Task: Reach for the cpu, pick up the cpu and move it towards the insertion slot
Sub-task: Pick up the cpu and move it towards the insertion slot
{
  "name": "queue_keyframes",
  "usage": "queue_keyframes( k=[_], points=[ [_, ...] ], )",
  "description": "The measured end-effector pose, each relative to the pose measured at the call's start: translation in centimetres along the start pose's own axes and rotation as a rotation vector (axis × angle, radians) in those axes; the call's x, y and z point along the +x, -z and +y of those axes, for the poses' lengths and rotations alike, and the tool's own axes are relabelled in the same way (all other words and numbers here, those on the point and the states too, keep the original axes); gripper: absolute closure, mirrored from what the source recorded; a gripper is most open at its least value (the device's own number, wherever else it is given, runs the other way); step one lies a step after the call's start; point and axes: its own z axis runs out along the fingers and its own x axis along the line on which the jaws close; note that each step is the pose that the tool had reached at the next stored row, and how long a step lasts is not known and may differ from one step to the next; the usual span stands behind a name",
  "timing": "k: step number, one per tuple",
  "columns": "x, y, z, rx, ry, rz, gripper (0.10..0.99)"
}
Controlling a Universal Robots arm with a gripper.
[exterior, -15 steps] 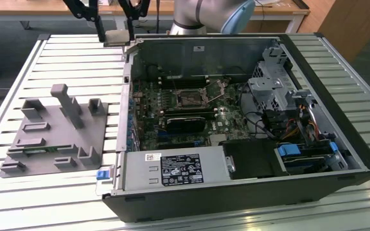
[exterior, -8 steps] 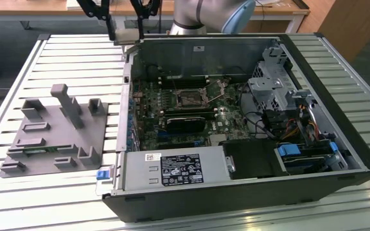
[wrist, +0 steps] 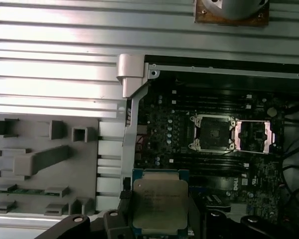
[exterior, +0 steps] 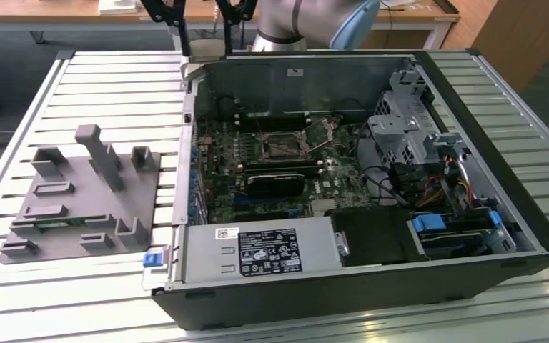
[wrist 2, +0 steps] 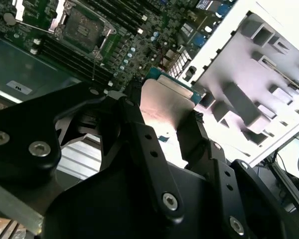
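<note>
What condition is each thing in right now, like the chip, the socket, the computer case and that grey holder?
cpu: held between the fingers, lifted above the motherboard.
gripper: shut on the cpu.
insertion slot: empty, its metal frame flipped open to the side.
computer case: lying on its side, side panel off, inside exposed.
grey holder: resting on the slatted table, a green memory stick lying in it.

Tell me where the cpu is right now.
In both wrist views the cpu sits clamped in the hand, above the open case's edge, short of the insertion slot.
</note>
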Motion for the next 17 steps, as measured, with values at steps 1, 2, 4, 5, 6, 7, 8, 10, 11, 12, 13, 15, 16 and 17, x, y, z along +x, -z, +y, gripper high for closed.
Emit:
queue_keyframes(
  k=[1, 2, 4, 5, 6, 7, 8, 10, 11, 12, 13, 15, 16, 17],
  points=[
    [-0.34, -0.04, 0.12, 0.000, 0.000, 0.0000, 0.549],
    [-0.71, -0.08, 0.20, 0.000, 0.000, 0.0001, 0.549],
    [-1.43, -0.16, 0.39, 0.000, 0.000, 0.0000, 0.549],
    [-1.80, -0.21, 0.50, 0.000, 0.000, 0.0001, 0.549],
    [-2.17, -0.28, 0.61, 0.000, 0.000, 0.0001, 0.549],
    [-2.59, -0.37, 0.72, 0.000, 0.000, 0.0000, 0.549],
    [-2.97, -0.47, 0.84, 0.000, 0.000, 0.0000, 0.549],
    [-3.62, -0.66, 1.15, 0.000, 0.000, 0.0000, 0.549],
    [-4.19, -0.88, 1.42, 0.000, 0.000, 0.0000, 0.549],
    [-4.46, -0.99, 1.54, 0.000, 0.000, -0.0001, 0.549],
    [-4.77, -1.10, 1.66, 0.000, 0.000, 0.0000, 0.549],
    [-5.37, -1.32, 1.92, 0.000, 0.000, 0.0000, 0.549],
    [-5.67, -1.43, 2.04, 0.000, 0.000, 0.0000, 0.549],
    [-5.98, -1.53, 2.15, 0.000, 0.000, 0.0001, 0.549]
  ],
)
